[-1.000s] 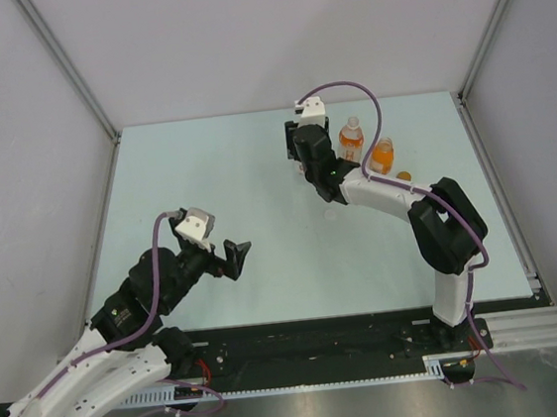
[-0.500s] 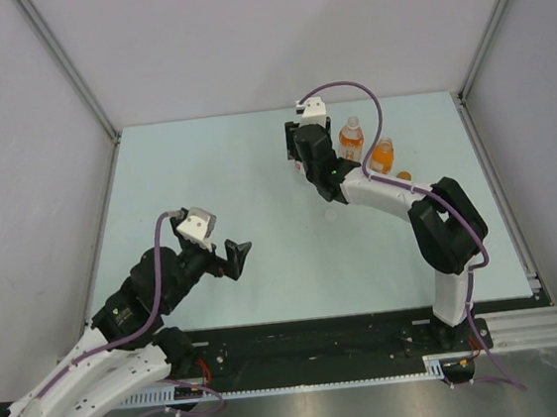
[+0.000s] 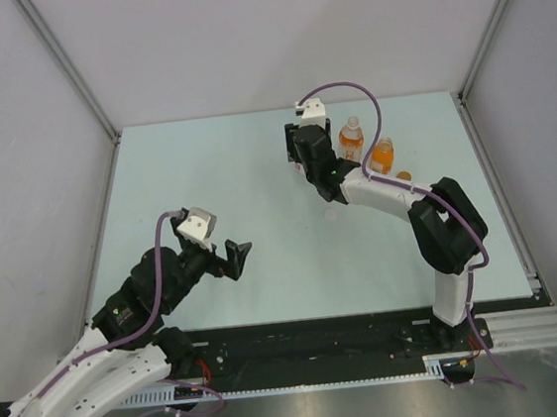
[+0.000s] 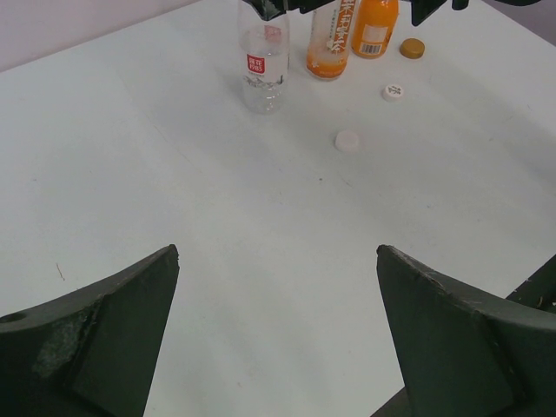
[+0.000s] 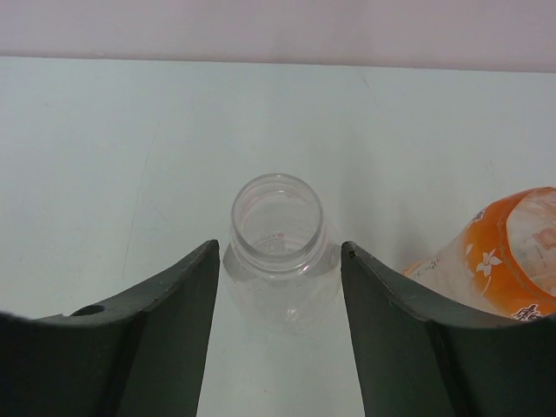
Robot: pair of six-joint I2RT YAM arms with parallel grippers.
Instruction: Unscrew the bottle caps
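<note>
Nothing was moved: the right gripper [image 5: 278,254], around the uncapped clear bottle [image 4: 263,65], and the left gripper [image 4: 278,254] were kept wide; three caps [image 4: 347,141] were seen near the bottle, so unscrewing was judged done.

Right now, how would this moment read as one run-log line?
right claw: open, straddling uncapped clear bottle | left claw: open, empty | loose on table: orange cap, two white caps
</note>
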